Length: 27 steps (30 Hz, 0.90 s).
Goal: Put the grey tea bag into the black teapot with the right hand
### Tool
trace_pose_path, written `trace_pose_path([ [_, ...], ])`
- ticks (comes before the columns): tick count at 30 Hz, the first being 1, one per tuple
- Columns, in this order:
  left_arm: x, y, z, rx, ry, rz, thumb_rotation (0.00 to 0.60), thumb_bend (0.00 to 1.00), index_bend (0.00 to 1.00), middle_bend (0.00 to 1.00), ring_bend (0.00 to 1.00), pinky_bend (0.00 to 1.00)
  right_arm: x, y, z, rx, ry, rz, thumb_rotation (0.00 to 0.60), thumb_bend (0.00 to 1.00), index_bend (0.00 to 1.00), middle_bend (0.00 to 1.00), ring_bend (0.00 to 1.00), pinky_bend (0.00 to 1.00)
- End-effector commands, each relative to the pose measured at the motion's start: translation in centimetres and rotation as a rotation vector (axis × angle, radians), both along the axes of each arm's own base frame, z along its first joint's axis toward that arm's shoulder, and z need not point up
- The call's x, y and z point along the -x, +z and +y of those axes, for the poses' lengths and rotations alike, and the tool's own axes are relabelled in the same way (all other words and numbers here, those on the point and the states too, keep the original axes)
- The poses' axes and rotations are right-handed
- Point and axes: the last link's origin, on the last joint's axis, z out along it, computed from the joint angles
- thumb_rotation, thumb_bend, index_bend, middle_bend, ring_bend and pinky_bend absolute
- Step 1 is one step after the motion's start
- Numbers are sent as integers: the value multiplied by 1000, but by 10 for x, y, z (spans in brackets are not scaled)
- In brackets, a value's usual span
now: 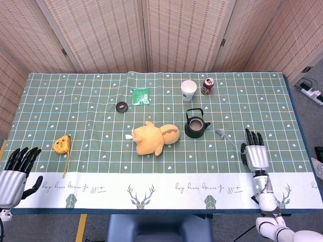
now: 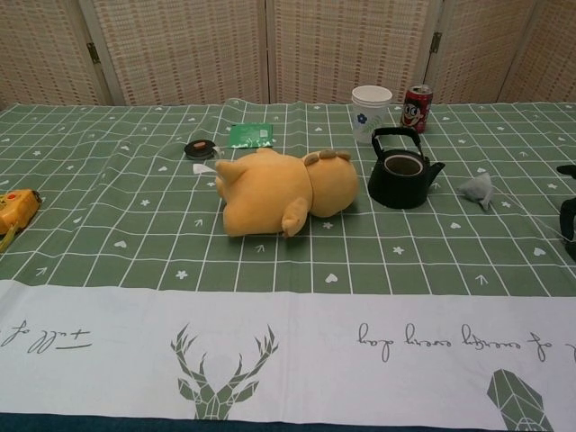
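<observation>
The grey tea bag (image 1: 220, 132) lies on the green cloth just right of the black teapot (image 1: 196, 124), its thin string trailing toward my right hand. The teapot stands upright and lidless (image 2: 403, 171), with the tea bag (image 2: 475, 189) a short way to its right. My right hand (image 1: 256, 151) is down near the table's front right, fingers spread and empty, a hand's width from the tea bag. Only its dark fingertips (image 2: 567, 216) show at the chest view's right edge. My left hand (image 1: 15, 169) hangs open off the front left corner.
A yellow plush toy (image 1: 153, 138) lies left of the teapot. Behind it stand a white cup (image 1: 188, 89) and a red can (image 1: 208, 85). A green packet (image 1: 141, 96), a small black disc (image 1: 121, 106) and a yellow tape measure (image 1: 61, 144) lie further left.
</observation>
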Motion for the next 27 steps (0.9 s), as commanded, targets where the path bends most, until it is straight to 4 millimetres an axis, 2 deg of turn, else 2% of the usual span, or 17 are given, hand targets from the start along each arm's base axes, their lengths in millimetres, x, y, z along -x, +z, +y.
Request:
trace_pose_path([
  [1, 0, 0, 0, 0, 0, -1, 600, 392, 29, 41, 0, 0, -3, 5, -2, 20, 16, -18, 600, 441, 615, 2, 0, 0],
  [5, 0, 0, 1, -1, 2, -3, 600, 392, 28, 41, 0, 0, -13, 16, -5, 55, 59, -33, 600, 442, 621, 5, 0, 0],
  [11, 1, 0, 2, 0, 8, -6, 600, 392, 28, 41, 0, 0, -42, 47, -10, 135, 151, -18, 600, 442, 621, 7, 0, 0],
  [14, 1, 0, 2, 0, 9, -7, 600, 392, 28, 41, 0, 0, -48, 54, -10, 144, 161, -8, 600, 442, 621, 7, 0, 0],
  [15, 1, 1, 3, 0, 11, -8, 600, 392, 28, 41, 0, 0, -59, 66, -12, 178, 193, 8, 600, 442, 621, 7, 0, 0],
  [20, 3, 3, 5, 3, 20, -18, 600, 392, 28, 41, 0, 0, -92, 93, -12, 217, 209, -7, 600, 442, 622, 9, 0, 0],
  [27, 3, 4, 4, 2, 15, -26, 600, 392, 28, 41, 0, 0, -121, 110, -18, 228, 205, -26, 600, 442, 624, 10, 0, 0],
])
